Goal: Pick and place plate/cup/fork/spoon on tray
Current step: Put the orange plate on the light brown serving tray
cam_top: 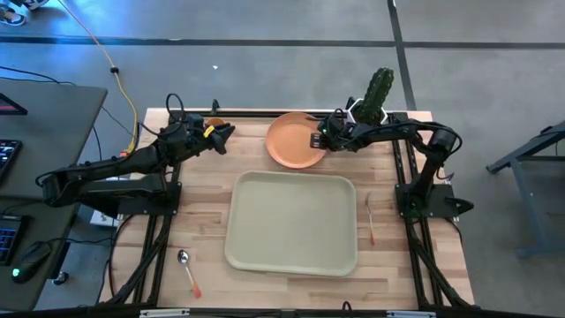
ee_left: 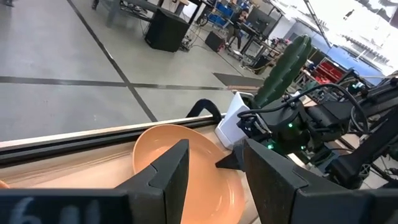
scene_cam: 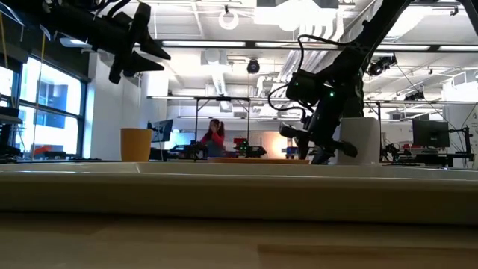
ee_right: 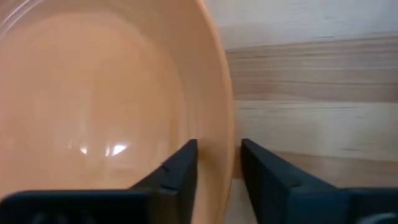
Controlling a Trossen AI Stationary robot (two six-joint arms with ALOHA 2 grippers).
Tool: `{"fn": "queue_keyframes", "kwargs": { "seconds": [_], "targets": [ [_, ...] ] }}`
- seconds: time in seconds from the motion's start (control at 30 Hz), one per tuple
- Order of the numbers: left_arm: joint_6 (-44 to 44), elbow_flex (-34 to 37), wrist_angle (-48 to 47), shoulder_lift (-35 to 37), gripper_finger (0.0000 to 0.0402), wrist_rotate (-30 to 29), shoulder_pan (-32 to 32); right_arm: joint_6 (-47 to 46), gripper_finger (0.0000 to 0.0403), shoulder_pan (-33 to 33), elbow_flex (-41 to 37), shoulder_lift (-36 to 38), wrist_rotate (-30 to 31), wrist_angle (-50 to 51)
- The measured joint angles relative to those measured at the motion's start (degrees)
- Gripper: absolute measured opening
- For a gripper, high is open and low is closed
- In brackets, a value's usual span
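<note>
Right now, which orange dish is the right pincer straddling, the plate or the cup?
The plate: the right pincer straddles its rim beside the cactus pot, while the cup stands apart.

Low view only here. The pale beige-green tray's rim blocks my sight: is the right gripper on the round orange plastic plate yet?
Observer: The right gripper straddles the round orange plastic plate at its rim, one finger on each side, not clamped.
Operator: Fork, spoon?
Observer: The orange-handled metal fork lies on the wood right of the pale beige-green rectangular tray. The orange-handled metal spoon lies off the tray's near left corner.
Operator: Left gripper carrying anything?
Observer: No. The left gripper is open, with nothing between its fingers.
</note>
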State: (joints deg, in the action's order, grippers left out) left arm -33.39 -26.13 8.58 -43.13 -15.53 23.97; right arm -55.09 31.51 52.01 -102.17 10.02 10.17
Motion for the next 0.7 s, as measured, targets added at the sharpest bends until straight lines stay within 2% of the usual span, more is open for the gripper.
{"fn": "queue_keyframes", "kwargs": {
  "seconds": [0.2,0.4,0.7],
  "targets": [
    [2.20,0.00,0.00,0.00,0.0142,-0.41,0.01,0.00,0.0010,0.01,0.06,0.10,-1.87,-0.51],
    [6.29,0.00,-0.39,0.02,0.0142,0.32,0.01,-1.33,0.0007,-0.70,0.07,0.54,-2.55,0.33],
    [6.05,0.02,-4.77,0.01,0.0142,6.96,-0.03,-6.24,0.0002,-3.28,0.01,5.54,-1.26,2.41]
  ]
}}
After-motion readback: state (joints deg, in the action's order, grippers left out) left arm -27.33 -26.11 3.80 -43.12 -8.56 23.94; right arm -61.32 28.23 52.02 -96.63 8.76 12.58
